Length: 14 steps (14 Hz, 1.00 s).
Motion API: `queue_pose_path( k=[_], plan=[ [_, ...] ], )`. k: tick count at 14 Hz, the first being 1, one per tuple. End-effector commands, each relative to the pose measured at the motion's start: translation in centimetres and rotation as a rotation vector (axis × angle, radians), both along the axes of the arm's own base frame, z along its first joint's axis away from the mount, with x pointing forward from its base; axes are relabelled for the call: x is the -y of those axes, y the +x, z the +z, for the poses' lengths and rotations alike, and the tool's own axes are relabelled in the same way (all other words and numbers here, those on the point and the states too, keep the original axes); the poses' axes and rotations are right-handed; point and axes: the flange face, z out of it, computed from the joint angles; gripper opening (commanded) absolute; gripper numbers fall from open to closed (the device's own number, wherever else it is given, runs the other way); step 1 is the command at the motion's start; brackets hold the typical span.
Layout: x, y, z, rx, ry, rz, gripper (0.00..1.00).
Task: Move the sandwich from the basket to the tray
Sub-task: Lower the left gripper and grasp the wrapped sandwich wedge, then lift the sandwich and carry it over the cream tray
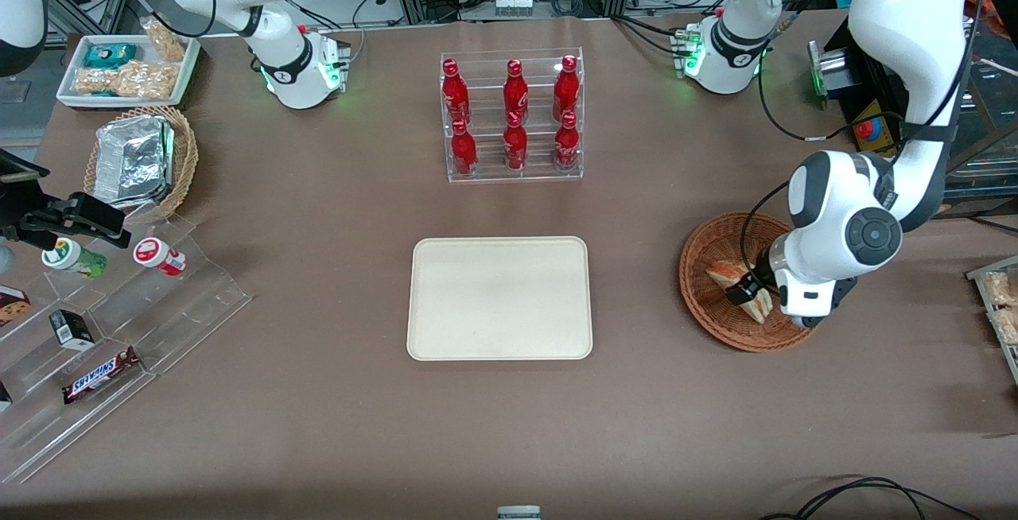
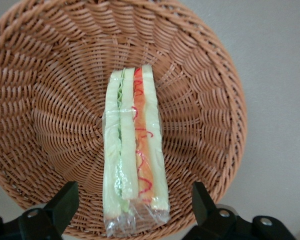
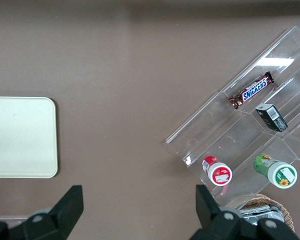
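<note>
1. Reddish-brown round woven wicker basket (image 1: 704, 297) holds the small triangular white-bread sandwich (image 2: 134, 155) with orange-red and pale green filling, film-wrapped and lying on the basket floor; the left arm's gripper (image 2: 132, 207) hovers above it, released, fingers (image 2: 65, 200) spread either side and touching nothing.
2. Slippery film could let the wedge slide out if the jaws close on wrapping alone.
3. A hard squeeze risks crushing the soft bread.
4. A deep descent may snag fingertips in the weave.
5. Seen from the front, the flat cream rectangular plastic tray (image 1: 499, 297) lies bare at nine o'clock from the basket, well apart; a weak grip could drop the load between them.
</note>
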Motion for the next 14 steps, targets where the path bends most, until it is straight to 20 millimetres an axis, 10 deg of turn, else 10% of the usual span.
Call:
queue_pose_path(
  k=[1, 3, 7, 12, 14],
  plan=[
    [-0.5, -0.6, -1.6, 0.024, 0.006, 0.034, 1.00],
    [-1.0, -0.9, -3.3, 0.037, 0.003, 0.050, 0.91],
    [-1.6, -0.6, -3.2, 0.042, 0.011, 0.092, 0.14],
    [0.6, -0.1, 3.1, 0.074, 0.034, 0.137, 0.07],
    [5.3, -0.1, 7.0, 0.070, 0.041, 0.044, 0.03]
  ],
)
